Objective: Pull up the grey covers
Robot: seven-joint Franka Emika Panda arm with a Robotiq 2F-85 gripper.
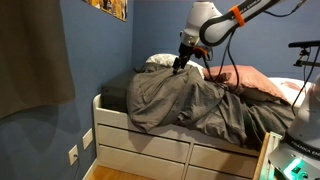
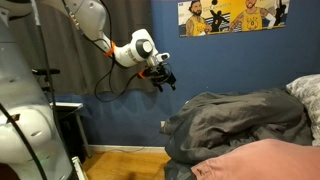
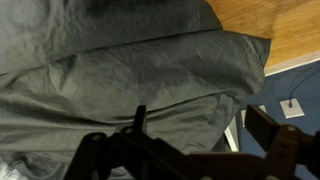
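Note:
The grey covers [image 1: 190, 105] lie rumpled across the bed and hang over its side. They show in both exterior views [image 2: 240, 120] and fill most of the wrist view [image 3: 130, 70]. My gripper [image 1: 181, 65] hangs open and empty in the air just above the covers' upper edge. In an exterior view the gripper [image 2: 163, 80] is clear of the fabric. In the wrist view its two dark fingers [image 3: 200, 125] are spread apart with mostly the covers below them.
A pinkish-brown pillow [image 1: 255, 82] lies on the bed beside the covers. The white bed frame with drawers [image 1: 140, 135] stands against a blue wall with a socket [image 1: 73, 155]. A dark curtain [image 1: 30, 50] hangs nearby. Wood floor [image 3: 270, 25] lies beside the bed.

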